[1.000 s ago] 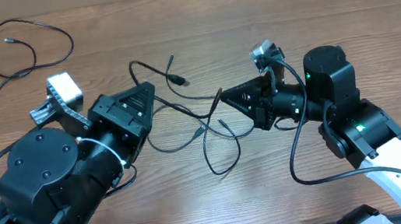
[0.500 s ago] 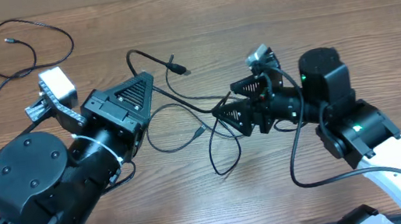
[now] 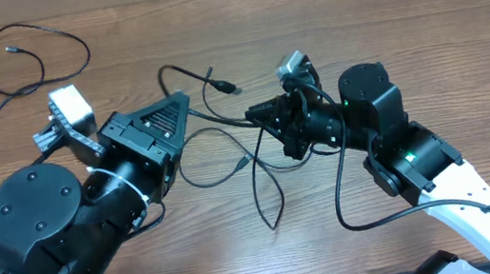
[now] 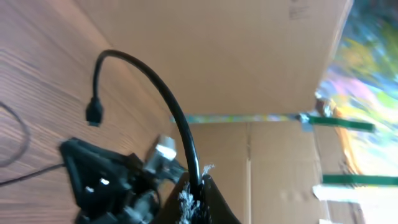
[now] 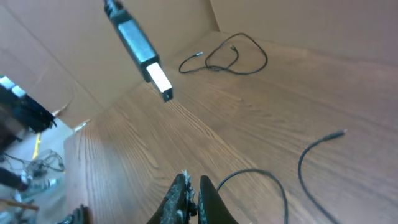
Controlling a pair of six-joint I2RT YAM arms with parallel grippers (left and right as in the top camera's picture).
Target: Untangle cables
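**Right claw clenched at the knot; a straight pull risks tightening it.**

The tangle of thin black flexible cables with small plug ends (image 3: 274, 224) lies on the wooden worktop (image 3: 420, 16) between the two arms. The left claw (image 4: 196, 186) grasps one strand, which arches up from its tips to a dangling dark plug. The right claw (image 5: 191, 183) is clenched right at the crossing, though it cannot be told whether it pinches a strand. If the arms draw apart, the loops likely cinch tighter. A plug may also snag and drag the thin strand out of the grip.
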